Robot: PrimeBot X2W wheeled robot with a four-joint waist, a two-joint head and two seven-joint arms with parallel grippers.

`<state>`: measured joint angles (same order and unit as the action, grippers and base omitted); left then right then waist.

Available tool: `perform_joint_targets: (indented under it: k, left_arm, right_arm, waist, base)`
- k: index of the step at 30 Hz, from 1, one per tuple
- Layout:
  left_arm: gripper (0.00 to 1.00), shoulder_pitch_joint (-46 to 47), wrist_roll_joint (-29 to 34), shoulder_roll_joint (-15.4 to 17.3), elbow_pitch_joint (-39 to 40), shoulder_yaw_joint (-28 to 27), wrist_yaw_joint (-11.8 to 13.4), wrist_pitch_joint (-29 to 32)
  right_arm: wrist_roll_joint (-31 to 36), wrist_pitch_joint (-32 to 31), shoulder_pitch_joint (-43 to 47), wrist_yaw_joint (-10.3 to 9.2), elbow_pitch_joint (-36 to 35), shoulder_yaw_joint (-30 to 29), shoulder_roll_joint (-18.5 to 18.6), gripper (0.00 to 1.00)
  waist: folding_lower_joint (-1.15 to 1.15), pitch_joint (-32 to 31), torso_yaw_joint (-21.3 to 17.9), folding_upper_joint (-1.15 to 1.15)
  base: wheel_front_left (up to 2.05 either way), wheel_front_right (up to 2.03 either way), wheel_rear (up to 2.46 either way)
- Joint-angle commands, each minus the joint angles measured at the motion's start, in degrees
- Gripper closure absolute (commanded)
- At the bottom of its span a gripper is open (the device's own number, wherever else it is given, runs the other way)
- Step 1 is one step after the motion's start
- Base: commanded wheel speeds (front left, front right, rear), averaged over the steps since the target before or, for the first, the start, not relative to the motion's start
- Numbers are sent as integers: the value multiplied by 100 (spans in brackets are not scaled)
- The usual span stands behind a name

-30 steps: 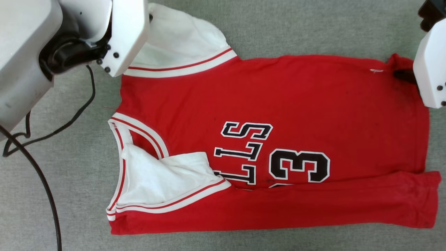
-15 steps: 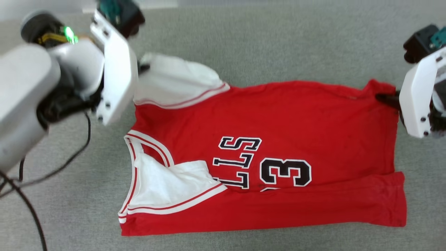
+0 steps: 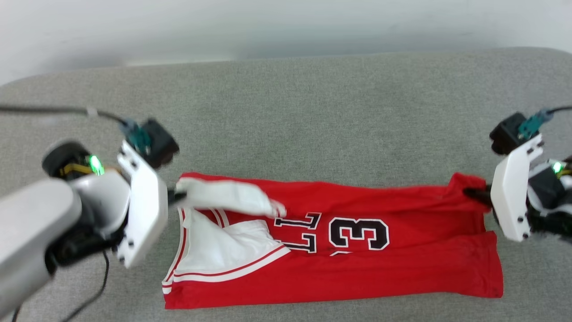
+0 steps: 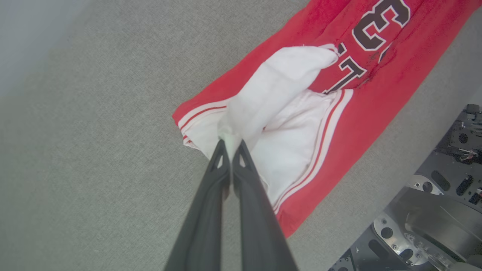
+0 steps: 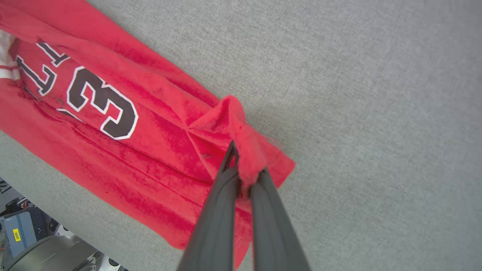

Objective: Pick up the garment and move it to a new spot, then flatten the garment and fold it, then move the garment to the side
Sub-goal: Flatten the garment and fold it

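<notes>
The garment (image 3: 402, 259), a red jersey with white sleeves and a black "3", lies sideways on the grey surface, its near edge folded up over the front. My left gripper (image 3: 175, 196) is shut on the white far sleeve (image 4: 271, 86), lifted and drawn over the neck end. In the left wrist view the left gripper (image 4: 230, 145) pinches that white cloth between closed fingers. My right gripper (image 3: 473, 194) is shut on the red far hem corner (image 5: 241, 128), raised off the surface; the right wrist view has the right gripper (image 5: 246, 169) with red cloth bunched between its fingers.
The grey padded table (image 3: 313, 112) stretches wide behind the garment to a pale wall. A black cable (image 3: 58, 109) runs over the left arm. The robot's dark base (image 4: 433, 210) sits below the table's near edge.
The head camera has tilted up and back. Both grippers have lifted the garment's far edge and carried it toward the near side, so the far half now covers the upper letters.
</notes>
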<state>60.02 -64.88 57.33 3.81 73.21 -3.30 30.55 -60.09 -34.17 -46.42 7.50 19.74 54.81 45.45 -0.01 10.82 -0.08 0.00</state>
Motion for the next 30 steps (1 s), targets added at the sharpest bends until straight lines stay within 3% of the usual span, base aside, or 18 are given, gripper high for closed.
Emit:
perform_joint_targets:
  k: [1, 10, 23, 24, 25, 30]
  left_arm:
    - [100, -188, -37, 55, 90, 4, 63, -39]
    - [100, -1392, -25, 116, 298, 9, 411, -311]
    - [100, -2181, 159, -398, -442, 4, 301, -477]
    - [100, -2201, 177, -399, -460, -17, 327, -550]
    - [0, -2202, 249, -381, -447, -30, 341, -632]
    - [0, -2194, 624, -192, -116, -208, 667, -1237]
  right_arm:
    - [-45, 82, 110, -2, -23, 51, 37, 100]
    - [-303, 578, 546, -2, 70, 395, 146, 100]
    - [-347, 911, 729, -2, 487, 909, -71, 100]
    - [-378, 1014, 724, -2, 483, 877, -78, 89]
    - [-406, 1103, 719, -2, 455, 854, -74, 0]
    - [-422, 1679, 732, -3, -9, 719, 224, 0]
  waist:
    - [1, -48, -7, 0]
    - [1, 35, -10, 0]
    - [1, 128, -55, 0]
    - [1, 94, -59, 0]
    - [1, 57, -58, 0]
    - [1, -137, -25, 0]
  base:
    - [0, 0, 0]
    - [0, 0, 0]
    - [0, 0, 0]
    - [0, 0, 0]
    - [0, 0, 0]
    - [0, 0, 0]
